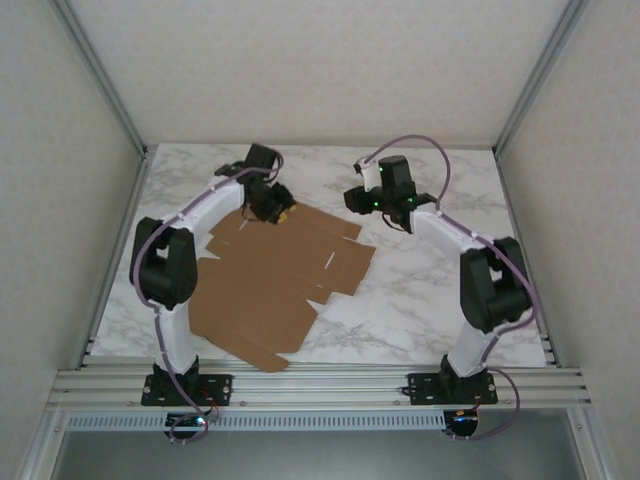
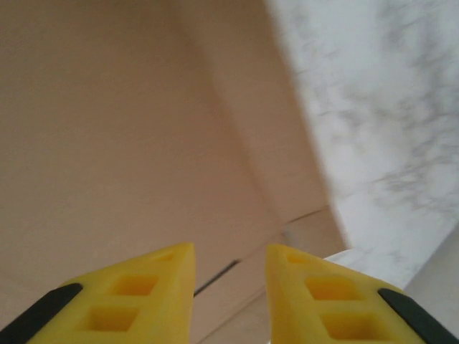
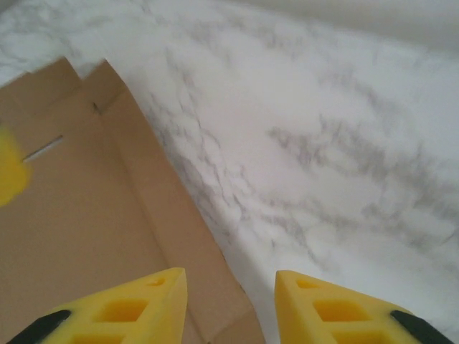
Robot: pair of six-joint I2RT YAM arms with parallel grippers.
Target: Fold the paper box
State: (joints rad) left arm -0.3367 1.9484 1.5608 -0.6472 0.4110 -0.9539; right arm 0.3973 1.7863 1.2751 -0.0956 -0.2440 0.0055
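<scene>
The paper box (image 1: 280, 280) lies flat and unfolded on the marble table (image 1: 440, 290), a brown die-cut sheet with flaps and slots. My left gripper (image 1: 278, 212) is low over its far edge. In the left wrist view its yellow fingers (image 2: 165, 287) stand a little apart, and the paper box (image 2: 107, 143) with a slot shows through the gap, so the left gripper (image 2: 229, 251) is open on nothing. My right gripper (image 1: 362, 200) hovers off the sheet's far right corner. In the right wrist view the right gripper (image 3: 231, 276) is open over the edge of the paper box (image 3: 79, 229).
White marble table (image 3: 323, 143) stretches to the right of the sheet. Grey panel walls and aluminium rails close the table at the back and both sides. A yellow fingertip (image 3: 8, 172) of the left gripper pokes in at the left of the right wrist view.
</scene>
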